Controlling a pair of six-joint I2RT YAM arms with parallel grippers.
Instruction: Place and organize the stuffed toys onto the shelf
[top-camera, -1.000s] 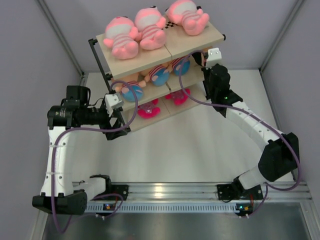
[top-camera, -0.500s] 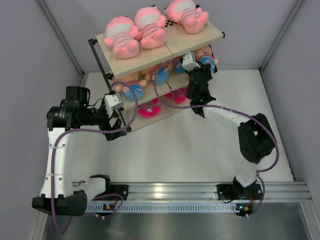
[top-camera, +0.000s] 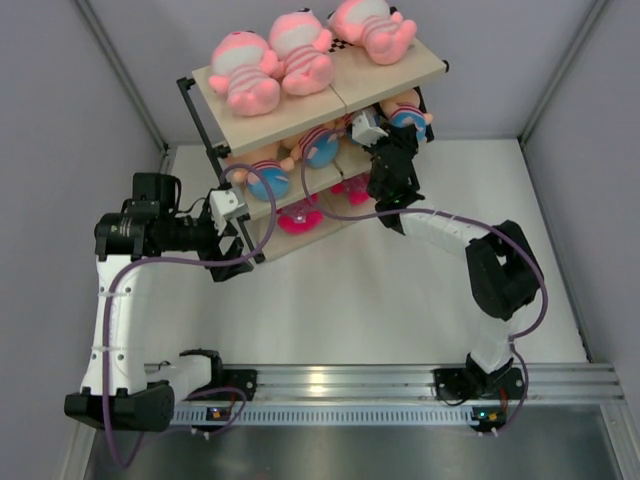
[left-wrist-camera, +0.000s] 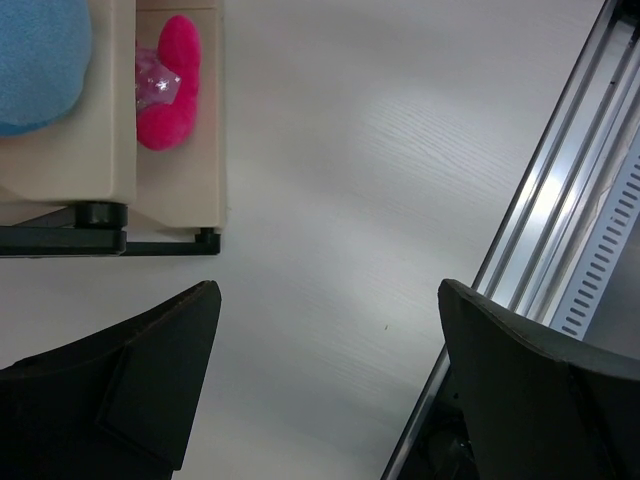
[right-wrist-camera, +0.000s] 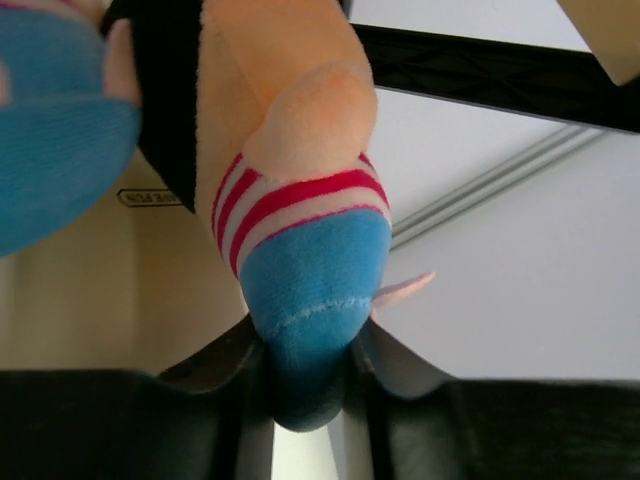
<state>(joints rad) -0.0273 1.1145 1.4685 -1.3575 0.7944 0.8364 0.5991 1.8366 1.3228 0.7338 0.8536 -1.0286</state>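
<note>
The right arm (top-camera: 500, 270) reaches across the white counter (top-camera: 400, 300) to the right end of the shelf (top-camera: 290, 115). Its jaws are opening at the blue bottom of 1 boy doll (right-wrist-camera: 300, 200). In the wrist view the blue fabric is wedged between both fingers (right-wrist-camera: 400, 365) and touches each. Above the blue part run red and white stripes, then a peach body. The doll sits at the right end of the middle board, just under the edge of the top board. Whether it rests on the board I cannot tell. Another blue plush shape (right-wrist-camera: 50, 150) lies just beside it on the left.

2 more boy dolls (top-camera: 265, 182) lie further left on the middle board, blue bottoms facing out. 3 pink dolls (top-camera: 300, 55) with striped middles lie in a row on the top board, next to a checkered strip (top-camera: 343, 45). On the bottom board 2 magenta plush pieces (top-camera: 295, 220) show at the front edge, too hidden to say what they are.

The left arm (top-camera: 115, 300) is bent toward the shelf's near left corner. Its jaws are released, spread wide and empty above bare counter, apart from the shelf's black frame (left-wrist-camera: 60, 240). A metal rail (left-wrist-camera: 560, 230) runs along the counter's near edge.
</note>
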